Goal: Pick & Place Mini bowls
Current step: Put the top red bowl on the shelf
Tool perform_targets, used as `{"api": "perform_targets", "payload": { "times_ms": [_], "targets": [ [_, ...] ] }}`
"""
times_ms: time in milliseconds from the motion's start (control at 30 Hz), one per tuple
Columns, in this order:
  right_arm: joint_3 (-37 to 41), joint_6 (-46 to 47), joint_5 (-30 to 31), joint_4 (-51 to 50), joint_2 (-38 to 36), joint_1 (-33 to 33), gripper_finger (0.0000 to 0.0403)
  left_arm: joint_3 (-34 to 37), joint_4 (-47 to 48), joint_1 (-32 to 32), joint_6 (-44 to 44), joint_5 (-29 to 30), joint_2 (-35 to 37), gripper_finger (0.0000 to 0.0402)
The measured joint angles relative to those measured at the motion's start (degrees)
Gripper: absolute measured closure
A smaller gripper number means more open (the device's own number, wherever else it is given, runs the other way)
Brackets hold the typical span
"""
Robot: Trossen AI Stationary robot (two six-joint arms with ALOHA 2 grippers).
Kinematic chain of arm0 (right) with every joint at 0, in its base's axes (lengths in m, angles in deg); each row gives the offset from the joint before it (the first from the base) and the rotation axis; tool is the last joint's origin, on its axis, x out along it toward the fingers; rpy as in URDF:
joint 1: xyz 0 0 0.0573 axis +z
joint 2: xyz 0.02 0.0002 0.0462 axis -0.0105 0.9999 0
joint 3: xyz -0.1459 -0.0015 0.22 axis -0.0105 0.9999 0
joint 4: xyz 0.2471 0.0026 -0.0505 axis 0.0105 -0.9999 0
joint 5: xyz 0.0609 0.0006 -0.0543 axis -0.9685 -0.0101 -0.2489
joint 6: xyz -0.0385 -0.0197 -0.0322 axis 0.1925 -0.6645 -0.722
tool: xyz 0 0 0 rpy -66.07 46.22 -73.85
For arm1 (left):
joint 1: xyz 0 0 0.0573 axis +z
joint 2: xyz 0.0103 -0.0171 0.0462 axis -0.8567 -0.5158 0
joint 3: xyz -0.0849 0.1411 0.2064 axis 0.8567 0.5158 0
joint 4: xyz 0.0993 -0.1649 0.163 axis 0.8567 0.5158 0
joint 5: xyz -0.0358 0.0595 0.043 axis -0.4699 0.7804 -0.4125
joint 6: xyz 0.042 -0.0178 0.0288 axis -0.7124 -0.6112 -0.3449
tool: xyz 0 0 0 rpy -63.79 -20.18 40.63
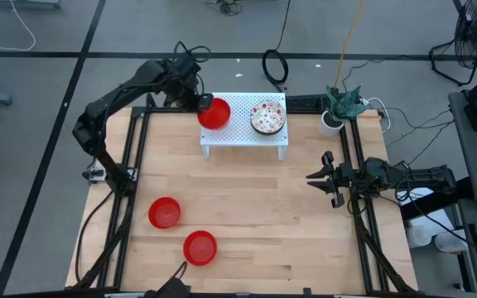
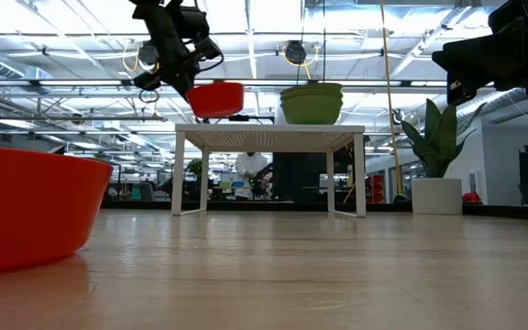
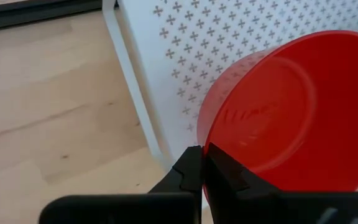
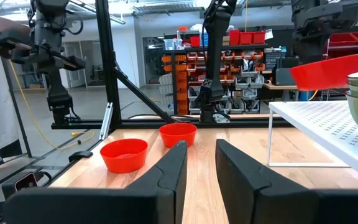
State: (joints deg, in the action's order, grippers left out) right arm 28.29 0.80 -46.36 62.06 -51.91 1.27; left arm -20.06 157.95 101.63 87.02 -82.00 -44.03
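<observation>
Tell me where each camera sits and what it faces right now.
High: overhead, straight down; both arms, white rack.
Low: table level, facing the rack; left gripper holding a red bowl.
Left wrist: its fingers pinching that bowl's rim.
Right wrist: over open fingers toward two red bowls.
All share the held bowl.
</observation>
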Motion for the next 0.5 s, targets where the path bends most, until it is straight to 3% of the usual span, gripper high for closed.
{"api": "perform_targets", "payload": {
  "times_ms": [233, 500],
  "targets": [
    [0.0, -0.01, 0.0, 0.0, -0.02, 0.0, 0.033, 0.0, 0.34, -2.93, -0.02, 3.63, -0.15, 0.0392],
    [0.0, -0.01, 0.02, 0.0, 0.0, 0.02, 0.033, 0.0, 0.36, -4.57, -0.04, 3.79, -2.51, 0.0392]
  ]
}}
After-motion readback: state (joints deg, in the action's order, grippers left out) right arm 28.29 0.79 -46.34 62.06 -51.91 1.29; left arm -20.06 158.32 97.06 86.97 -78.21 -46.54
